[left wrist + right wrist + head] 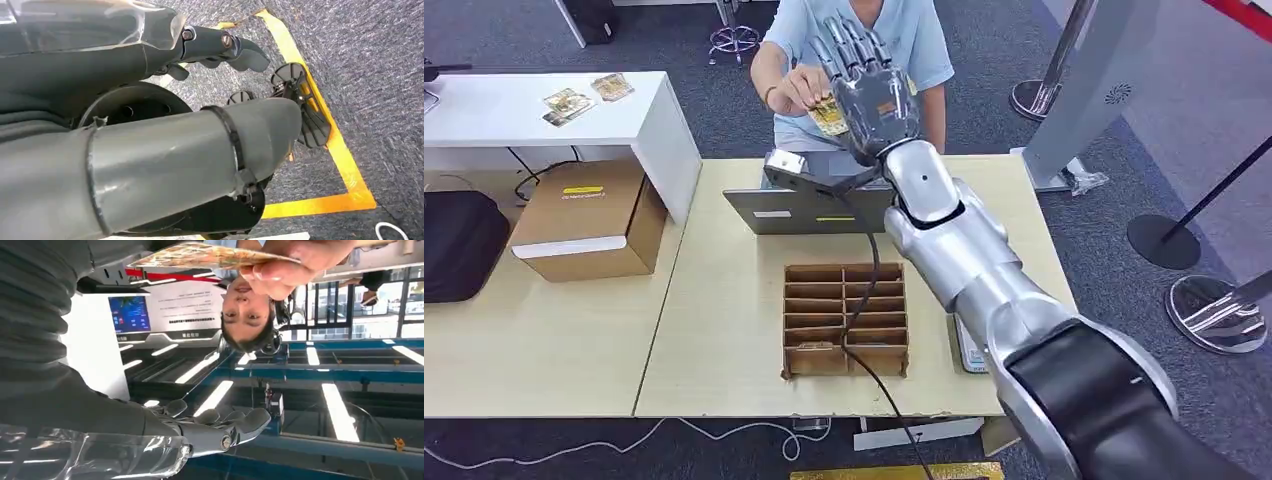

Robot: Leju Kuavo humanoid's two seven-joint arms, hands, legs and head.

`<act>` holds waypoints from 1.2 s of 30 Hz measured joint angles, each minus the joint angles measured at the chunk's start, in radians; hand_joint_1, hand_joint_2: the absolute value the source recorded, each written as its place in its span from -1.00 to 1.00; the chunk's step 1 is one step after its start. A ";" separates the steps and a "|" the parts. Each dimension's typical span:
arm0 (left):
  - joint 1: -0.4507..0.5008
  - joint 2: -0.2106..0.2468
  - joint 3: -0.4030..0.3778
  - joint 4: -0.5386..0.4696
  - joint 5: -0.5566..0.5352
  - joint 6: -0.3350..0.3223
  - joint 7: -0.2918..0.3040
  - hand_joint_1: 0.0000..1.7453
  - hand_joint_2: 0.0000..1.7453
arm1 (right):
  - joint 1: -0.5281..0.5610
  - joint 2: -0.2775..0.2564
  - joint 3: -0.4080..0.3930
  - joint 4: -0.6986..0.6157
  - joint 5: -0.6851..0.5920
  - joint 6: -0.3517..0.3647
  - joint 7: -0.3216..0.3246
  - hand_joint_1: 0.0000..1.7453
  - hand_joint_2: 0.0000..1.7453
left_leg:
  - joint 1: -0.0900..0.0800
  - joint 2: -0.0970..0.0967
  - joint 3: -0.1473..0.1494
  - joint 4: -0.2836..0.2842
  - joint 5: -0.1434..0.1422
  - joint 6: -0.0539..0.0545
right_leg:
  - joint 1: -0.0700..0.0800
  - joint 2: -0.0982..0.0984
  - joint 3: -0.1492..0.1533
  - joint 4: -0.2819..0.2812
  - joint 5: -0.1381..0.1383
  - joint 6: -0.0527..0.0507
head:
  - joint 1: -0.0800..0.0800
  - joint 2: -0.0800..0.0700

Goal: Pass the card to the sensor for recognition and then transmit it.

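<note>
My right hand (869, 85) is raised beyond the table's far edge, fingers spread and pointing up. A person in a light blue shirt holds a patterned card (827, 113) in their hand (796, 88) against the thumb side of my right hand. In the right wrist view the card (210, 255) is pinched by the person's fingers (295, 267). My own dark fingers (220, 427) stay far from it, and no grip of mine on it is visible. An open grey laptop stands on the table below my hand. My left hand (220, 47) hangs over the floor, holding nothing.
A cardboard divider tray (846, 318) sits mid-table with a black cable running across it. On the white side table (534, 125) lie more cards (569, 103). A cardboard box (589, 218) and black bag (459, 245) are at left. Stanchion bases (1164, 240) stand at right.
</note>
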 joint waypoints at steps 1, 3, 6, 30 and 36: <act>0.000 0.000 0.000 0.000 0.000 0.000 0.000 -1.00 -1.00 | 0.000 0.000 -0.004 0.000 -0.001 0.000 -0.001 0.38 1.00 | 0.000 0.000 0.000 0.000 0.000 0.000 | 0.000 0.000 0.000 0.000 0.000 0.000 | 0.000 0.000; 0.000 0.000 0.000 0.000 0.000 0.000 0.001 -1.00 -1.00 | 0.000 0.000 -0.007 0.000 -0.007 -0.006 -0.004 1.00 1.00 | 0.000 0.000 0.000 0.000 0.000 0.000 | 0.000 0.000 0.000 0.000 0.000 0.000 | 0.000 0.000; 0.000 0.000 0.000 0.000 -0.002 0.005 0.002 -1.00 -1.00 | 0.000 0.000 -0.018 0.000 -0.018 -0.026 -0.012 1.00 1.00 | 0.000 0.000 0.000 0.000 0.000 0.000 | 0.000 0.000 0.000 0.000 0.000 0.000 | 0.000 0.000; 0.000 -0.007 0.000 0.000 0.001 0.017 0.002 -1.00 -1.00 | 0.000 -0.002 -0.059 -0.015 -0.051 -0.070 -0.040 1.00 1.00 | 0.000 0.000 0.000 0.000 0.000 0.000 | 0.000 0.000 0.000 0.000 0.000 0.000 | 0.000 0.000; 0.000 -0.007 0.000 0.000 0.013 0.016 0.001 -1.00 -1.00 | 0.001 -0.004 -0.093 -0.027 -0.144 -0.072 -0.077 1.00 1.00 | 0.000 0.000 0.000 0.000 0.000 0.000 | 0.000 0.000 0.000 0.000 0.000 0.000 | 0.000 0.000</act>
